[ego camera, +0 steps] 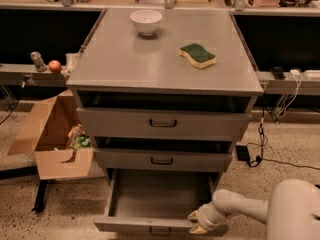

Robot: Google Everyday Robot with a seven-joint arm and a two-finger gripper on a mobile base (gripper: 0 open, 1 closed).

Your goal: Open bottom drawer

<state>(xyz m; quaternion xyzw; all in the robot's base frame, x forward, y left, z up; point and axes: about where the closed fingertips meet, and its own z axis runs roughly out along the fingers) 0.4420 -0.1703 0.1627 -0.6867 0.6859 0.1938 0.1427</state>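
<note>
The grey metal cabinet (pixel 165 59) has three drawers. The bottom drawer (pixel 155 196) is pulled far out, showing its plain grey interior; its front edge (pixel 145 225) sits at the lower frame border, with the dark loop handle (pixel 160 231) barely showing. My gripper (pixel 198 222) is at the drawer front's right end, on the white arm (pixel 240 206) that comes in from the lower right. The middle drawer (pixel 162 160) and top drawer (pixel 162 123) stand slightly ajar.
A white bowl (pixel 146 21) and a green-yellow sponge (pixel 198 55) lie on the cabinet top. An open cardboard box (pixel 55 134) stands on the floor at left. Cables and a power brick (pixel 243 152) lie at right. A red apple (pixel 55 66) sits on the left shelf.
</note>
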